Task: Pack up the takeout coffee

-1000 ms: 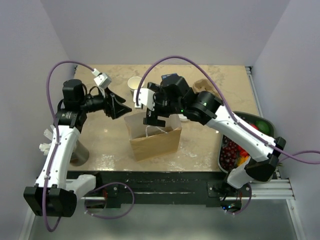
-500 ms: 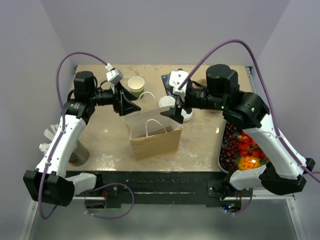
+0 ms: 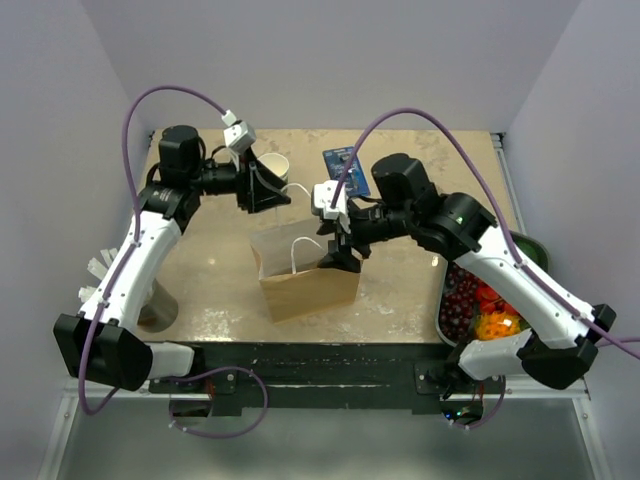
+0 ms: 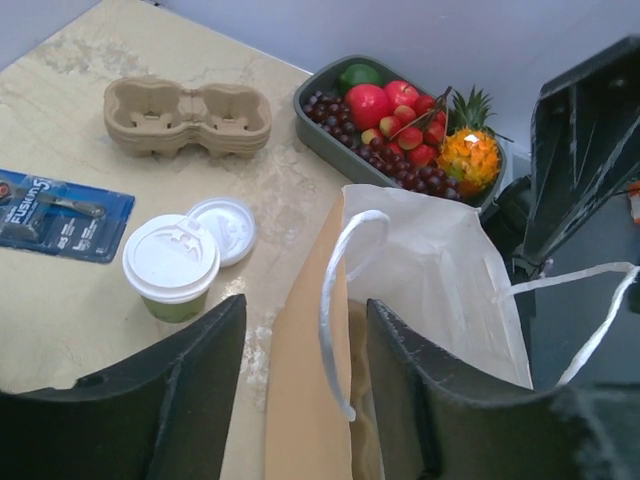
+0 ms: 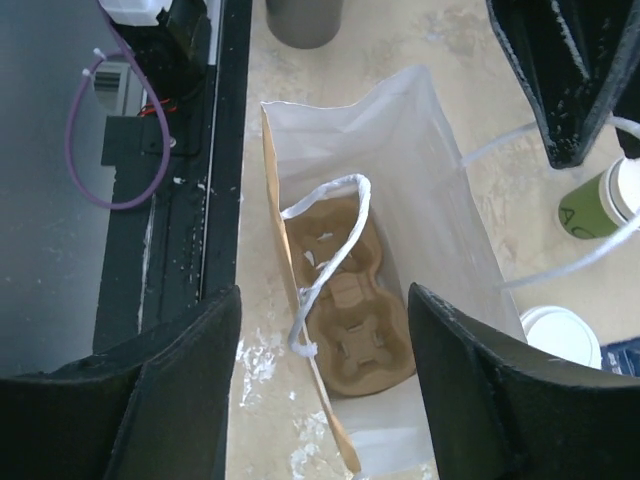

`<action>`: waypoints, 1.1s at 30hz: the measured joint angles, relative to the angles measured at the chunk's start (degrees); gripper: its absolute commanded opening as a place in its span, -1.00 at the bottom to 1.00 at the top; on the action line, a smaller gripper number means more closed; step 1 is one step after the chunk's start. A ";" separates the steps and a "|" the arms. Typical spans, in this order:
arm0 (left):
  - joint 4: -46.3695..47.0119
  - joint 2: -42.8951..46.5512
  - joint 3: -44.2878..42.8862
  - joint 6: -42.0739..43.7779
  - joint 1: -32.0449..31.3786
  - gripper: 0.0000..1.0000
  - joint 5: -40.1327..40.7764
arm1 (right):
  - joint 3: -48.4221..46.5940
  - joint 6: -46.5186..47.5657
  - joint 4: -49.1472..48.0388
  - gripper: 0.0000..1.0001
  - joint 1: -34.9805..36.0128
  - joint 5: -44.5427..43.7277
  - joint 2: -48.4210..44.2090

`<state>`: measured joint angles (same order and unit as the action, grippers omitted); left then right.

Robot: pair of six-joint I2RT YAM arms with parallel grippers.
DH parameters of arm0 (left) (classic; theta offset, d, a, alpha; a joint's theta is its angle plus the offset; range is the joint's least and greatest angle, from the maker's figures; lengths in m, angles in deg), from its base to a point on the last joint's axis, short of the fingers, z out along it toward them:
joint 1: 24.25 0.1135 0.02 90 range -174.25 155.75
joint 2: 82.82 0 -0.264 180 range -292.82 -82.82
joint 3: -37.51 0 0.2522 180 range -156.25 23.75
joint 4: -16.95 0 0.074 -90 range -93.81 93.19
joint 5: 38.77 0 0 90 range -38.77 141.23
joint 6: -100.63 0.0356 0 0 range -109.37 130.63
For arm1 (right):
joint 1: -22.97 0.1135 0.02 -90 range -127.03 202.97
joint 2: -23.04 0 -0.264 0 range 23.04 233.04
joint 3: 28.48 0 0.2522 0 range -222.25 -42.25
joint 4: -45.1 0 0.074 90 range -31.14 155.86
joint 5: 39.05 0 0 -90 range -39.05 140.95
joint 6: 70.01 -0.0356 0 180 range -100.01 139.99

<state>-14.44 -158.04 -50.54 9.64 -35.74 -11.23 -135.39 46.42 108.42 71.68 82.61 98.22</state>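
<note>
- Presently the right end effector [image 3: 338,258] is hovering over the right end of the paper bag [image 3: 305,285], fingers spread wide and carrying nothing; its wrist view is looking straight down the mouth, so it is probably lining up over the opening
- Further out, the left end effector [image 3: 272,190] is sitting at the bag's rear left corner, fingers likewise parted with nothing pinched between them; a white handle [image 4: 565,285] is stretching toward one finger, perhaps to keep the mouth pulled wide, though I cannot tell whether it is actually hooked
- Inside the bag a cardboard cup carrier [image 5: 350,320] is lying flat on the bottom, wells facing up, seemingly ready to seat the drink; the other handle [image 5: 325,240] is standing up from the bag's front rim
- The takeout coffee [image 4: 170,265] is standing upright on the desk [image 3: 420,290] behind the bag, lid on, in neither end effector, with a loose lid [image 4: 228,228] just beside it and a blue packet [image 4: 55,212] near
- Room is looking tight at the mouth: the walls are narrow, the upright handle is standing above the front rim, and both arms are crowding the rim; a lidless cup [image 3: 273,165] is sitting just beside the left end effector, while a second carrier [image 4: 188,115] and the fruit tray [image 4: 312,128] are lying well apart from the coffee
</note>
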 measured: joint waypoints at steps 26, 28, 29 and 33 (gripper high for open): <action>-6.23 0.33 -21.90 5.25 -0.20 -1.00 0.68 | -28.81 -3.98 -3.74 -1.00 1.05 3.91 11.30; -6.97 0.33 -22.16 5.92 -0.17 -1.00 1.09 | -28.98 -3.98 -3.61 -1.00 1.05 3.91 11.39; -7.50 0.33 -22.16 6.36 -0.17 -1.00 1.22 | -28.83 -3.93 -3.45 -1.00 1.05 3.91 11.39; -8.90 0.35 -21.99 7.74 -0.17 -1.00 1.70 | -22.14 -3.80 -4.07 -1.00 1.05 3.98 8.87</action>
<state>-23.34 -157.69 -72.52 17.37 -35.91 -9.52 -157.53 42.62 104.36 72.73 86.59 107.09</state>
